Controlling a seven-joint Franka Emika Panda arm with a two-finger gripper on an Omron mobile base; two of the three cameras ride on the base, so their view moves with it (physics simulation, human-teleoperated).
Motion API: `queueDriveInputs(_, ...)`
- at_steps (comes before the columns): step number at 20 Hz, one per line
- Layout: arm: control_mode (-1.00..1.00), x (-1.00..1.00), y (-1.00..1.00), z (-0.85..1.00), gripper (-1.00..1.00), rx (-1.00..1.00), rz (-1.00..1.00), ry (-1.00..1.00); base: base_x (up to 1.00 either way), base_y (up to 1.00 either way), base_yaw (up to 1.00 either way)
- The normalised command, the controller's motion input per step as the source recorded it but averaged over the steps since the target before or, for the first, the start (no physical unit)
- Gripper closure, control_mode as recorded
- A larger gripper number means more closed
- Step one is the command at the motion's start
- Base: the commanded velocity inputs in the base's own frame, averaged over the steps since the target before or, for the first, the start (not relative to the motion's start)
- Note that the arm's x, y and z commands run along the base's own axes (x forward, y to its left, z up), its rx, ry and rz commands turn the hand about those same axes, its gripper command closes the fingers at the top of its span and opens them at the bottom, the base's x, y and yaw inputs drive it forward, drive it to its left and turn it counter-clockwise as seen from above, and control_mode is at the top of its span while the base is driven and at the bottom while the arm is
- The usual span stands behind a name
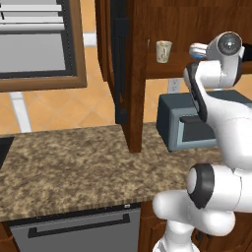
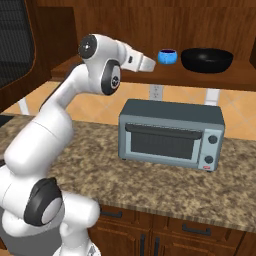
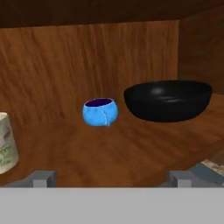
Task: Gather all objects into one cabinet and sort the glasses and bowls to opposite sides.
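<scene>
So the white arm has its two-finger gripper point(image 3: 111, 177) poked in at the front edge of the dark brown wooden wall cabinet point(image 3: 109, 148). In the hand view the two little light grey fingertips point(image 3: 43, 177) stand wide apart with nothing between them, so the hand is open and empty.

Taking the small bright blue bowl with the dark inside point(image 3: 100, 112) as the landmark: it sits about mid-shelf, straight ahead of the gripper. The wide shallow black bowl point(image 3: 167, 99) is just beside it on the right, not touching as far as the hand view shows. The cream-beige tapered cup with the faint mottled pattern point(image 3: 6, 142) stands upright well off to its left, cut by the frame edge. Below the shelf, a grey toaster oven point(image 2: 171, 133) sits on the speckled stone counter point(image 2: 100, 165).

Looks like the sorting is basically there, bowls on one side and cup on the other. If the robot is lining up on the blue bowl, it should probably come in level and centred, keep the fingers wide enough to straddle the rim, and not swing right into the black bowl.

Count: two bowls, one cup visible, one oven. Whether more cups sit elsewhere can't be told.
</scene>
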Motion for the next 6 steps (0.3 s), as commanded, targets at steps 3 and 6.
queueDriveInputs(3,-1.00,0.06,-0.73,0.00,-1.00,0.05,-0.18,0.00,0.00,0.00,0.00)
queueDriveInputs(6,-1.00,0.24,-0.79,0.00,-1.00,0.11,-0.06,0.00,0.00,0.00,0.00)
